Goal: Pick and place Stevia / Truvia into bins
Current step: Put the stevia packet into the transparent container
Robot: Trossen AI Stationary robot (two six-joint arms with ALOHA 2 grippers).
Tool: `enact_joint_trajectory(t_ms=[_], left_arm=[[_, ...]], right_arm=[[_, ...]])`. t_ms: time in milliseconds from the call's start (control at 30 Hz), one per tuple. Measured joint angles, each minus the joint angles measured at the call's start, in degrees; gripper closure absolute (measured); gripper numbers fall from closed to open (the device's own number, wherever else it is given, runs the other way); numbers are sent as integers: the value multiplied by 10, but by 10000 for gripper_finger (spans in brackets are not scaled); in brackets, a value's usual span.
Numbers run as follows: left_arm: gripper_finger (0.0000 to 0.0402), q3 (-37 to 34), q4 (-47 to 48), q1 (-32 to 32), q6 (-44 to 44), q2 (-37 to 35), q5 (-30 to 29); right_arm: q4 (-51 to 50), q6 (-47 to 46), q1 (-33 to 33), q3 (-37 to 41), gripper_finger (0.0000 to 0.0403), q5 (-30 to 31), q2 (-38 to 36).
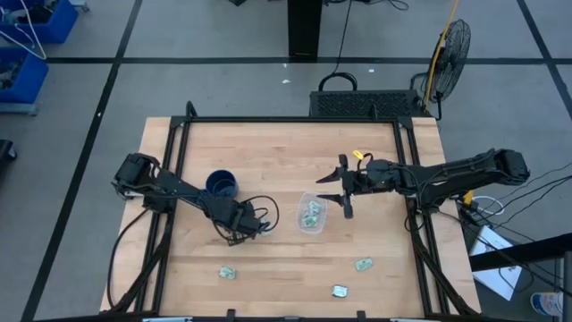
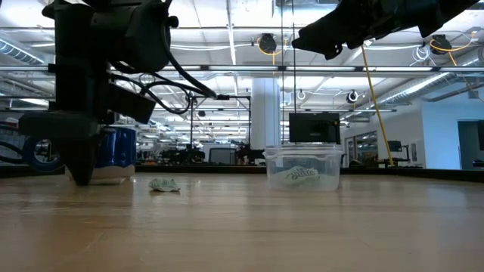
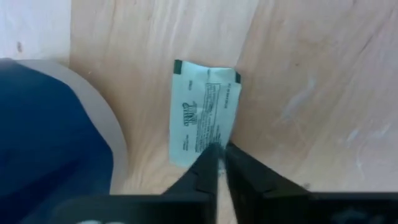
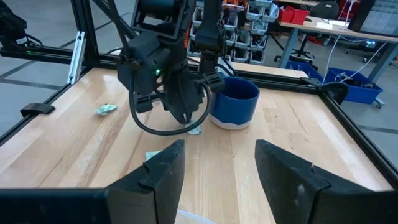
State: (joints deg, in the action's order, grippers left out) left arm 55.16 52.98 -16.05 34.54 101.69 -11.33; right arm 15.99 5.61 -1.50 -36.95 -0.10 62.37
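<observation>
Beside the dark blue mug (image 1: 222, 185), my left gripper (image 1: 257, 224) stands low on the table, shut on a pale green and white Stevia packet (image 3: 202, 106). The clear tub (image 1: 312, 214) sits mid-table with packets inside, which the low view also shows through the tub wall (image 2: 302, 168). My right gripper (image 1: 336, 193) hovers open just right of the tub, above the table, touching nothing. Three more packets lie flat on the near part of the table (image 1: 228, 272), (image 1: 363, 264), (image 1: 340, 291). My left gripper (image 3: 217, 157) pinches the packet by the edge of one short end (image 3: 198, 144) between its two fingertips. The fingers come from above, slanting down. The rest of the packet lies flat on the table next to the mug's base.
The mug (image 4: 234, 99) stands close to the left gripper on its far-left side. A crumpled packet (image 2: 165, 185) lies between mug and tub in the low view. A black frame rail (image 1: 286, 119) borders the table. Bare wood spreads over the far half.
</observation>
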Motion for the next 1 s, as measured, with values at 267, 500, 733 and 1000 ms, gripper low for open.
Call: enact_joint_trajectory(t_ms=[267, 500, 733, 1000], left_arm=[[398, 51, -62, -26, -21, 6, -26], [399, 141, -74, -47, -45, 2, -53], [400, 164, -179, -34, -133, 2, -55], [401, 164, -325, 12, -263, 3, -54]], right_arm=[[0, -13, 0, 0, 215, 0, 0], [-7, -61, -1, 0, 215, -3, -3], [-118, -126, -1, 0, 215, -112, -74], [-237, -133, -1, 0, 215, -134, -154]])
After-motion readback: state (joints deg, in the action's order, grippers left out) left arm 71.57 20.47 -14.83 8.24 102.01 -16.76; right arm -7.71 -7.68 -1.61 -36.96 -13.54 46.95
